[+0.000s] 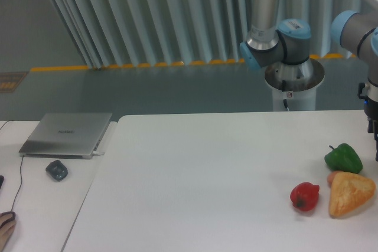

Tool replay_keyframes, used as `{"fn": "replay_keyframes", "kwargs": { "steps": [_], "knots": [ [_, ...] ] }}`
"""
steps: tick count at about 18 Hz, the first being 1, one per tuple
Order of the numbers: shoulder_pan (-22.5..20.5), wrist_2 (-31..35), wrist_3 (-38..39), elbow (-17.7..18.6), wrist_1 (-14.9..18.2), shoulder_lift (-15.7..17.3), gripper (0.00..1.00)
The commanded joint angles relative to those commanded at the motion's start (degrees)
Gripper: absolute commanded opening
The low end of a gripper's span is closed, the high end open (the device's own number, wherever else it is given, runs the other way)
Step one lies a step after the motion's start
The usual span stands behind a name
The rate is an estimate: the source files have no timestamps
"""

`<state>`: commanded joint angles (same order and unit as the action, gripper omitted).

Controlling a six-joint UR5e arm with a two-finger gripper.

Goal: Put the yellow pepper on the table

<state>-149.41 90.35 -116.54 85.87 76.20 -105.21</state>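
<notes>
In the fixed camera view the gripper sits at the right edge, mostly cropped, so I cannot tell its opening or load. The yellow pepper isn't visible. Lowering gently suits; the table offers room left of the red pepper.

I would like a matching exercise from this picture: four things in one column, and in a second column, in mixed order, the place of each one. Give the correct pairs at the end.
Things:
1. green pepper
2. red pepper
3. laptop
4. orange-tan wedge

Places:
A. on the narrower desk at the left, closed
B. at the right edge of the table, in front of the green pepper
C. farthest back of the three foods on the table
D. just left of the orange-tan wedge

Pairs: 1-C, 2-D, 3-A, 4-B
</notes>
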Motion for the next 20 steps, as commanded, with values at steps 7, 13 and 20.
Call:
{"fn": "replay_keyframes", "kwargs": {
  "steps": [7,13,20],
  "knots": [
    [-0.61,-0.44,-0.17,0.35,-0.09,0.09,1.00],
    [-4.04,-8.09,0.70,1.93,-1.76,0.26,1.00],
    [-5.18,-6.25,-5.79,1.76,-6.14,-0.18,1.00]
  ]
}}
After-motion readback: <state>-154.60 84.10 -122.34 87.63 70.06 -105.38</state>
